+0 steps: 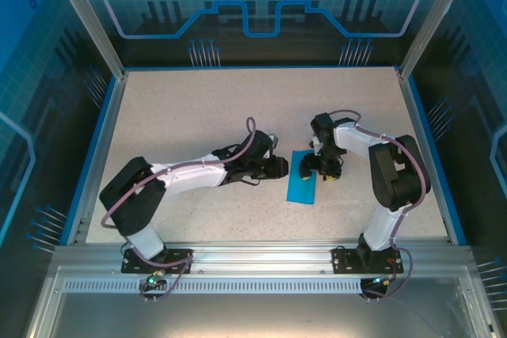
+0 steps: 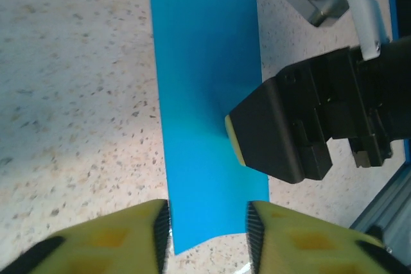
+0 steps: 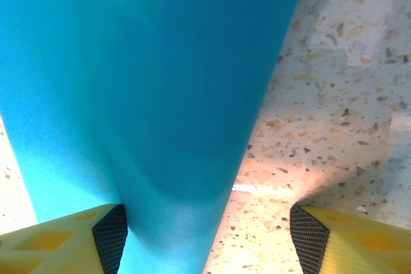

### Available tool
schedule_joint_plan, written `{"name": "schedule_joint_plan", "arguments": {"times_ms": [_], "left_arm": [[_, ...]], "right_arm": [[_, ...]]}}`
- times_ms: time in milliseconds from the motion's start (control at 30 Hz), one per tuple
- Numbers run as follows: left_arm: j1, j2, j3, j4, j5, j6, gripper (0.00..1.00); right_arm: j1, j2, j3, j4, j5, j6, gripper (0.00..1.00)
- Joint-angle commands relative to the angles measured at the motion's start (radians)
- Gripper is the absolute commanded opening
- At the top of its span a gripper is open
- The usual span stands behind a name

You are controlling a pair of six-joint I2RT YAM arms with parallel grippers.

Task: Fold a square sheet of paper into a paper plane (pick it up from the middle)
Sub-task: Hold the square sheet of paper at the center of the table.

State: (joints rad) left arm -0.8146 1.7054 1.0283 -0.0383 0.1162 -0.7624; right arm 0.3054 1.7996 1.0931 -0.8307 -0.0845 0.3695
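Observation:
The square sheet of paper [image 1: 303, 178] is bright blue and lies flat on the table as a long narrow rectangle, with no pointed plane shape. My left gripper [image 1: 279, 168] stands open at the sheet's left side. In the left wrist view its yellow fingers straddle the near end of the sheet [image 2: 205, 94], left gripper [image 2: 209, 232]. My right gripper [image 1: 321, 165] is open over the sheet's far right part; one fingertip [image 2: 233, 138] rests near the middle of the sheet's width. In the right wrist view the sheet [image 3: 141, 81] bulges up beside the left pad, right gripper [image 3: 205, 242].
The speckled beige table [image 1: 198, 108] has a blue rim and aluminium posts around it. The two arms meet near the centre, close to each other. Bare tabletop lies under my right gripper's right finger [image 3: 321, 235].

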Motion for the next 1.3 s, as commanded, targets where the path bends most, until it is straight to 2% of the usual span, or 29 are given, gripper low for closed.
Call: {"name": "schedule_joint_plan", "arguments": {"times_ms": [0, 33, 67, 533, 1267], "left_arm": [[-0.01, 0.082, 0.086, -0.044, 0.066, -0.037, 0.2], [-0.011, 0.112, 0.109, -0.054, 0.072, -0.049, 0.08], [-0.013, 0.137, 0.129, -0.059, 0.077, -0.063, 0.0], [-0.017, 0.286, 0.241, -0.086, 0.093, -0.123, 0.0], [-0.016, 0.382, 0.277, -0.152, 0.072, -0.14, 0.0]], "right_arm": [[0.01, 0.031, -0.001, 0.007, 0.049, 0.002, 0.73], [0.009, 0.031, -0.001, 0.007, 0.049, 0.003, 0.72], [0.009, 0.031, 0.0, 0.006, 0.049, 0.003, 0.73], [0.009, 0.028, -0.006, 0.006, 0.052, 0.004, 0.73], [0.009, 0.023, -0.009, 0.01, 0.049, 0.009, 0.73]]}}
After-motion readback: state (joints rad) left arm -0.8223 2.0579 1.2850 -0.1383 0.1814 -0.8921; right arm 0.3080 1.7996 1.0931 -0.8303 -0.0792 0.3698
